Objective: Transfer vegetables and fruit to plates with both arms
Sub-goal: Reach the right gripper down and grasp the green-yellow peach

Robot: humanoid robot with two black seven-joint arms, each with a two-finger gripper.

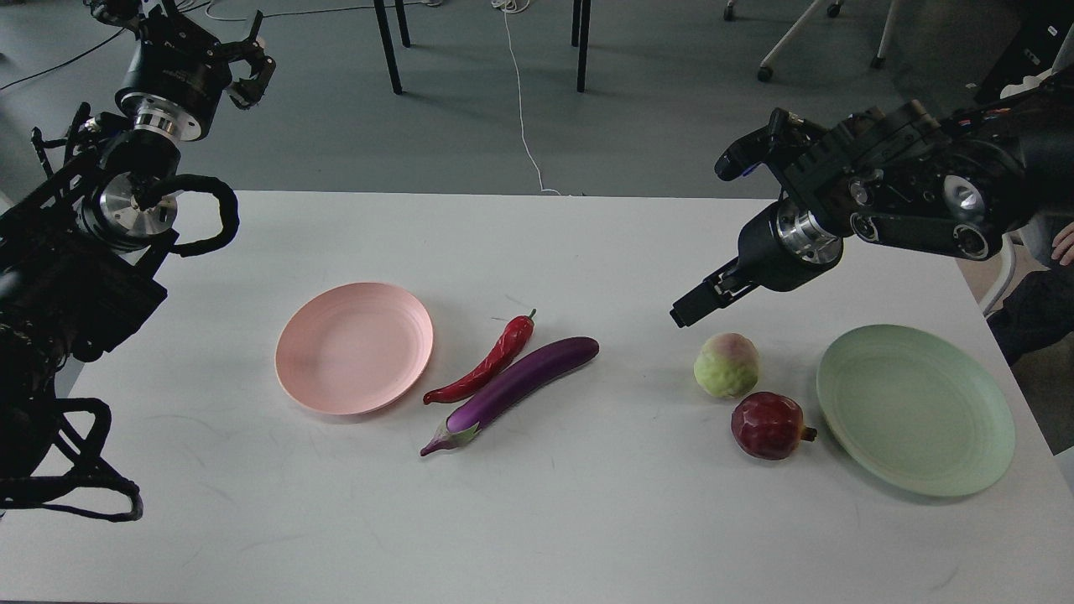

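Note:
The purple eggplant (520,382) and the red chili (491,365) lie side by side mid-table, just right of the empty pink plate (352,348). The yellow-green fruit (727,364) and the dark red pomegranate-like fruit (768,425) sit left of the empty green plate (914,408). My right gripper (692,308) points down-left, just above and left of the yellow-green fruit, apart from it; its fingers merge into one dark shape. My left gripper (252,54) is raised beyond the table's far left corner, open and empty.
The white table (587,520) ends at its far edge near the top third of the view and at its right edge beside the green plate. Chair legs and cables lie on the floor beyond. A person's hand (1064,245) shows at the right edge.

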